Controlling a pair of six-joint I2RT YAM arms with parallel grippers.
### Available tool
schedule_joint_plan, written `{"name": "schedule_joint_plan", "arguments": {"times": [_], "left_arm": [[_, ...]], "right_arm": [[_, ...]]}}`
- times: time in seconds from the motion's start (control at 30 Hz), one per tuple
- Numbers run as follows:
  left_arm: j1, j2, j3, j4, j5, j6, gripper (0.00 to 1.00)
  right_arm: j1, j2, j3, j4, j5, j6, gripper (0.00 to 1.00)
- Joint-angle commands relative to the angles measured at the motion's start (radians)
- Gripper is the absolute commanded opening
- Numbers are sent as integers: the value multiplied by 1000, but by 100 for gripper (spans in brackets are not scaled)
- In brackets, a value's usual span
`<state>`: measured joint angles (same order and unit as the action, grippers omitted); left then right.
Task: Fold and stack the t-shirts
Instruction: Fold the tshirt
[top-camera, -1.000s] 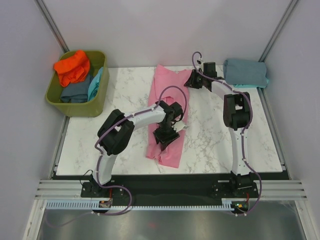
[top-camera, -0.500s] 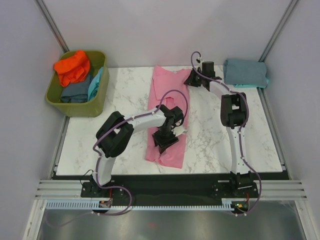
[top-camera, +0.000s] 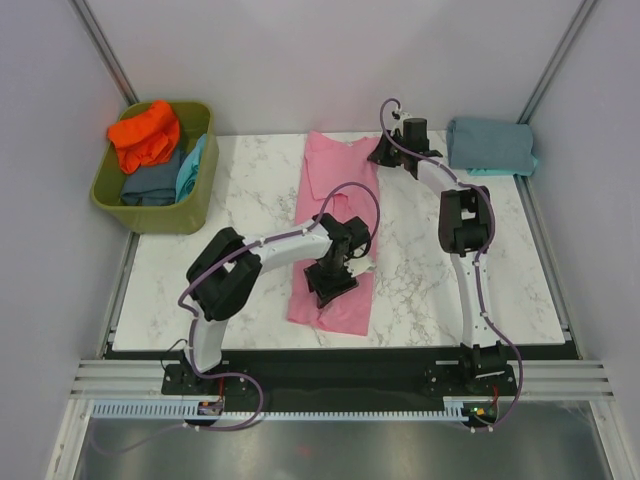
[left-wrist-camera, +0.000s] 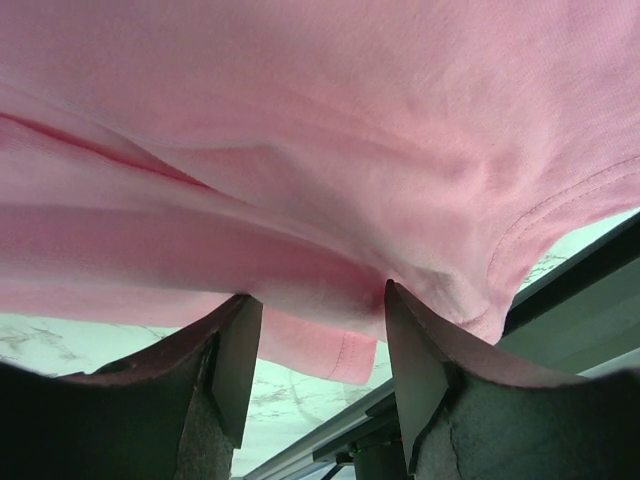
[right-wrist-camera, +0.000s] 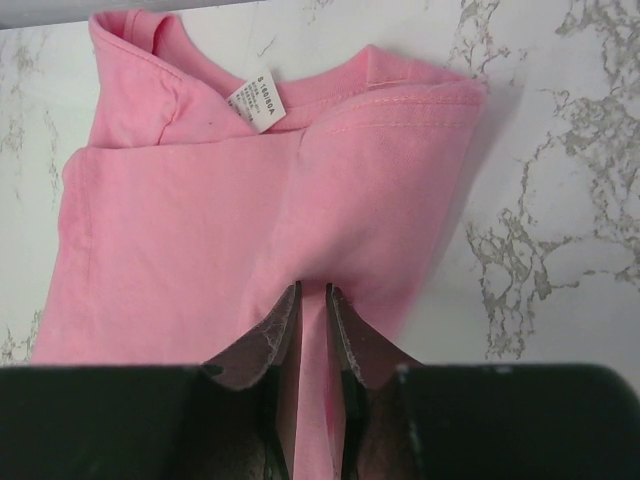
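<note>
**Top external view.** The pink t-shirt lies lengthwise down the middle of the marble table. It is folded to a narrow strip, with the neck end at the far edge and the hem end near the front edge. The far half lies flat; the near half is rumpled and sits slightly askew. The left gripper is down on the near half. The right gripper is at the far right corner of the strip. A folded grey-blue t-shirt rests at the far right corner of the table, well apart from the pink one. An olive-green tub at the far left holds an orange t-shirt on top, a slate-blue t-shirt beneath it, and a turquoise t-shirt against the right wall.

**Left wrist view.** Pink cloth fills the upper frame, creased in long soft folds, with a stitched hem hanging free above the marble. The fingers stand part-way apart, and a thick fold of the cloth sags loosely between their tips, not gripped.

**Right wrist view.** The neck end lies flat on the marble. The ribbed collar is uppermost and the white neck label is exposed, its print too small to read. One sleeve is folded inward on the left. The fingers are all but closed, pinching a narrow raised ridge of pink cloth below the collar.
</note>
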<state>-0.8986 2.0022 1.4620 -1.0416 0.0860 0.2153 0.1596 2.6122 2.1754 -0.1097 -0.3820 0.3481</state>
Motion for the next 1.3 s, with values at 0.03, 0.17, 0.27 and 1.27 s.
{"name": "schedule_joint_plan", "arguments": {"times": [0.03, 0.17, 0.27, 1.27], "left_arm": [[-29, -29, 46, 3, -55, 19, 61], [-34, -132, 52, 3, -136, 39, 64], [-28, -183, 69, 6, -189, 59, 65], [-59, 1, 121, 137, 313, 4, 63]], "right_arm": [[0, 16, 44, 24, 35, -20, 30], [-9, -82, -12, -1, 9, -37, 59], [-15, -176, -58, -15, 2, -57, 70], [8, -265, -437, 127, -245, 243, 75]]}}
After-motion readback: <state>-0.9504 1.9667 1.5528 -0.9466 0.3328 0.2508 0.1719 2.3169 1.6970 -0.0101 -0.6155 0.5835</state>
